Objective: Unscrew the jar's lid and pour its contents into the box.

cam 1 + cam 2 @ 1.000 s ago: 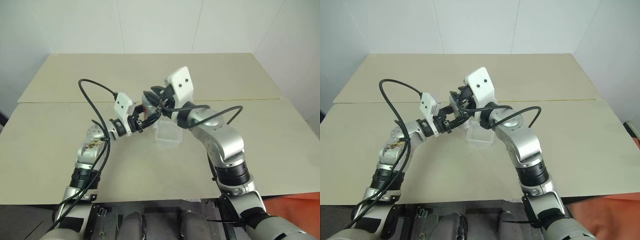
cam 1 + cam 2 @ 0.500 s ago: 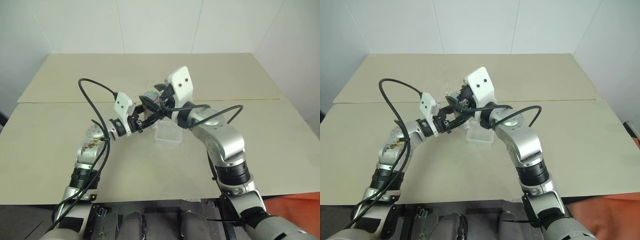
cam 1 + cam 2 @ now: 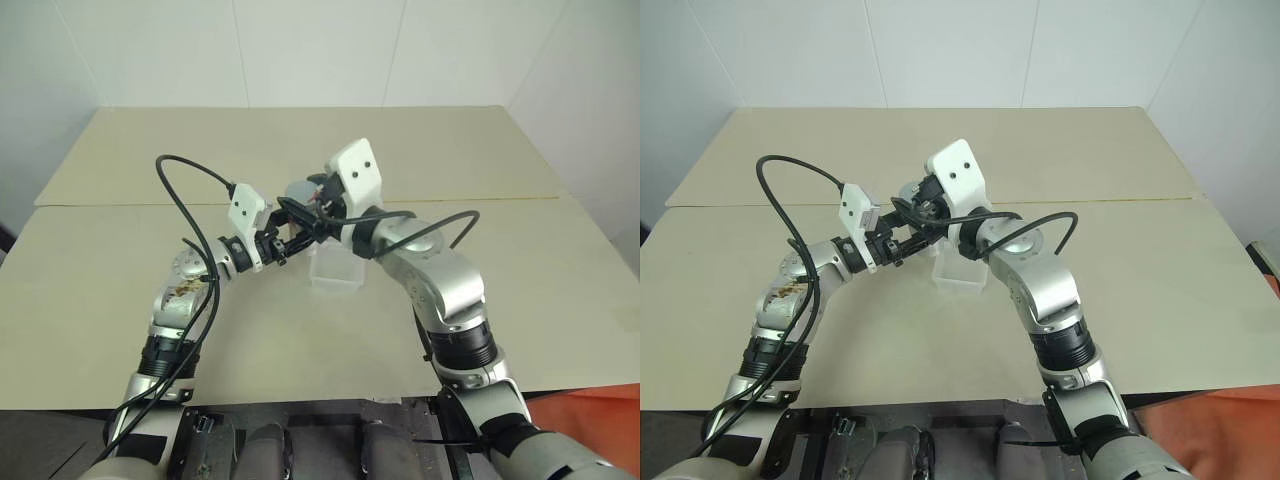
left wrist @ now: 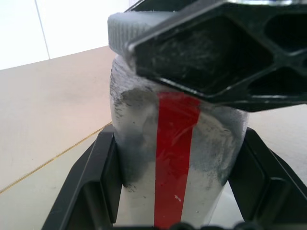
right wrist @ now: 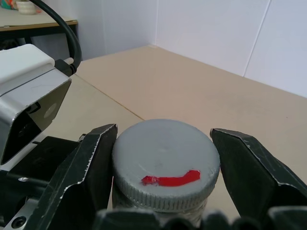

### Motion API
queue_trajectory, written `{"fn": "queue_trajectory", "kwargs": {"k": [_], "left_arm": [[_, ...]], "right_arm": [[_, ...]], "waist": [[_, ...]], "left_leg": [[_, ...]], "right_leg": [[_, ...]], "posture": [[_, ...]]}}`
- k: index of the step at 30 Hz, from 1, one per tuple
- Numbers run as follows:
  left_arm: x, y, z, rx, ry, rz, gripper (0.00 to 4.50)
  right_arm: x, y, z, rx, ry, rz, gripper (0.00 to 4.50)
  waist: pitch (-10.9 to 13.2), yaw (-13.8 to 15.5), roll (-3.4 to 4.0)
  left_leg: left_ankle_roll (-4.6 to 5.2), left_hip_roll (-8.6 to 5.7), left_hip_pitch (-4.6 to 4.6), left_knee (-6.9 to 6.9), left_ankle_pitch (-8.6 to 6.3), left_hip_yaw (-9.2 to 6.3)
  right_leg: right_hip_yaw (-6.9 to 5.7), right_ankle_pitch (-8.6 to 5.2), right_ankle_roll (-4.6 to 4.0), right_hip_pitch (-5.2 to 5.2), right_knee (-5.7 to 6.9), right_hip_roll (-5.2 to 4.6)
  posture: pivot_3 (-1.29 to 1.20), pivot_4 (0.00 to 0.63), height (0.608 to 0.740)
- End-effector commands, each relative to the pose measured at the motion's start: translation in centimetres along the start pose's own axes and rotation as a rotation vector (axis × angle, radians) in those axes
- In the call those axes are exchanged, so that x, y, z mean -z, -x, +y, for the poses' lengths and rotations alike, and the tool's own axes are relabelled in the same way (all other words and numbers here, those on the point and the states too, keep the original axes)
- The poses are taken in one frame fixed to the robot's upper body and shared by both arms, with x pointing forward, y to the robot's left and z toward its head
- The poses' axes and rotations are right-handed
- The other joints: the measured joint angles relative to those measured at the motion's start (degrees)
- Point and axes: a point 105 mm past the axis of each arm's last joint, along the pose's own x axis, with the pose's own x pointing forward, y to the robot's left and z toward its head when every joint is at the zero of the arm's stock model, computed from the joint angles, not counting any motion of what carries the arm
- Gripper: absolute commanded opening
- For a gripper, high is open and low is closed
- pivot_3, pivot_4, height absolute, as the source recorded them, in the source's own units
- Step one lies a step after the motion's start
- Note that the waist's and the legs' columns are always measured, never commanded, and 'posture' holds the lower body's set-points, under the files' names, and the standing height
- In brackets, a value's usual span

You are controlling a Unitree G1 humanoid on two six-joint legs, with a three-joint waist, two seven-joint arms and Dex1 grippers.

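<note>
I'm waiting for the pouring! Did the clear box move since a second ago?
No. The box sits in the same spot, just on the near side of the table's seam.

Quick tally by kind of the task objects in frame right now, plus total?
jar: 1
lid, on the jar: 1
box, clear plastic, on the table: 1
Total: 3
</note>
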Motion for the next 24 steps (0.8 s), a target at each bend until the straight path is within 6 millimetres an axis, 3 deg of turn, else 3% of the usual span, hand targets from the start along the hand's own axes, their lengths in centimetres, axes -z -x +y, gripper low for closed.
{"fn": "queue_trajectory", "kwargs": {"k": [1, 11, 14, 24], "left_arm": [[-1.7, -0.1, -0.4, 0.021, -0.05, -0.053, 2.66], [-1.6, -0.1, -0.5, 0.024, -0.048, -0.054, 2.66], [-1.6, -0.1, -0.6, 0.026, -0.047, -0.053, 2.66], [-2.2, 1.0, -1.4, 0.147, -0.04, -0.09, 2.66]], "right_arm": [[-2.0, 0.0, 0.2, -0.007, 0.027, -0.063, 3.58], [-2.0, 0.1, 0.3, -0.019, 0.026, -0.068, 3.58], [-2.0, 0.1, 0.4, -0.024, 0.027, -0.07, 2.78], [-2.1, 0.9, 0.6, -0.138, 0.032, -0.1, 2.77]], "waist": [[0.0, 0.0, 0.0], [0.0, -0.01, 0.0], [0.0, 0.0, 0.0], [0.0, -0.04, 0.0]], "left_leg": [[0.0, 0.0, 0.0, 0.0, 0.0, 0.0], [0.0, 0.0, 0.0, -0.01, 0.0, 0.0], [0.0, 0.0, 0.0, -0.01, 0.0, 0.0], [0.0, 0.0, 0.0, -0.02, 0.0, 0.0]], "right_leg": [[0.0, 0.0, 0.0, 0.0, 0.0, 0.0], [0.0, 0.0, 0.0, 0.0, -0.01, 0.0], [0.0, 0.0, 0.0, 0.0, -0.01, 0.0], [0.0, 0.0, 0.0, 0.0, -0.02, 0.0]], "posture": [[0.0, 0.15, 0.74], [0.0, 0.15, 0.74], [0.0, 0.15, 0.74], [0.0, 0.15, 0.74]]}}
